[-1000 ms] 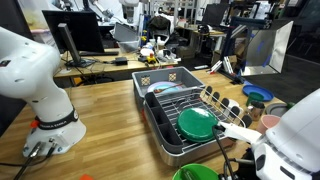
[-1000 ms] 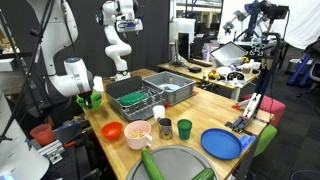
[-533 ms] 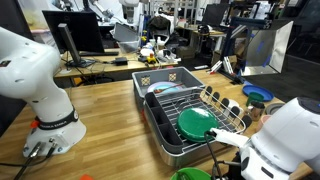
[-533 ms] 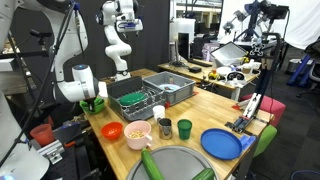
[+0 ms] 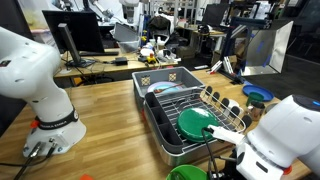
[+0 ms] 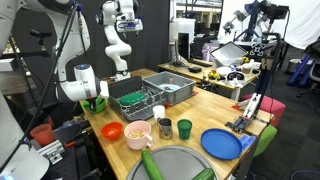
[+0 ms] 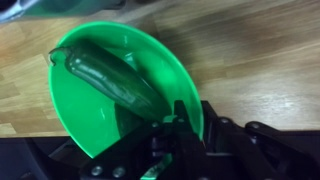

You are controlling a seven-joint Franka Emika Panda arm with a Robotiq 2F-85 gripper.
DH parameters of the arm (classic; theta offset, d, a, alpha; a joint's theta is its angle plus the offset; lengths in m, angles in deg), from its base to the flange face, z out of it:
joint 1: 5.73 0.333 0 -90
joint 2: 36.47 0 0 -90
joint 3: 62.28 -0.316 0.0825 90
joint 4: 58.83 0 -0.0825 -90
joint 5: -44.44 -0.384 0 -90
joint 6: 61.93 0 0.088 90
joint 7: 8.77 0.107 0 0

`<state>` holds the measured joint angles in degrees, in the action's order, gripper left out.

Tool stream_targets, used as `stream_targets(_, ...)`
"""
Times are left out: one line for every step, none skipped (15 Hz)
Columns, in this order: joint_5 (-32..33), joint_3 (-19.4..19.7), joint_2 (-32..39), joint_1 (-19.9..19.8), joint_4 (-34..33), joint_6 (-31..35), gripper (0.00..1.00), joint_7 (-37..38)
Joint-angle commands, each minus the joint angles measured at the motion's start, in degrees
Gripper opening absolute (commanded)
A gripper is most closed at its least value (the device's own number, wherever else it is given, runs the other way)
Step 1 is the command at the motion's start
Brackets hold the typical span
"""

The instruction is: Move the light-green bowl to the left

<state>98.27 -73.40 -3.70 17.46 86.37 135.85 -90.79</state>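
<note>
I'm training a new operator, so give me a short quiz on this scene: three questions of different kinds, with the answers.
1. True or false: the light-green bowl is empty.
2. In the wrist view, which part of the bowl does the gripper straddle? A) its rim B) its base C) no part of it
3. Fill in: the dark green dish sits in the ___.
Key: 1 false, a dark green pepper lies in it; 2 A; 3 dish rack.
</note>
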Motion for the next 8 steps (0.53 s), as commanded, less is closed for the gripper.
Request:
stream_targets(3.8, -4.4, -0.3, -5.8, 1.4, 0.0, 0.51, 1.2)
stream_targets(4.4, -4.7, -1.3, -6.2, 2.0, 0.0, 0.6, 1.7)
stream_targets(4.9, -4.9, -2.4, -6.5, 2.4, 0.1, 0.66, 2.2)
stream_targets(5.4, -5.3, -3.5, -6.9, 2.8, 0.1, 0.72, 2.8)
stream_targets(5.6, -5.4, -4.7, -7.1, 3.1, 0.1, 0.8, 3.5)
stream_targets(6.0, -5.7, -5.7, -7.5, 3.3, 0.2, 0.88, 4.4)
stream_targets(6.0, -5.7, -6.7, -7.4, 3.6, 0.2, 0.93, 4.9)
stream_targets(4.7, -6.0, -7.6, -7.3, 4.2, 0.2, 1.0, 4.2)
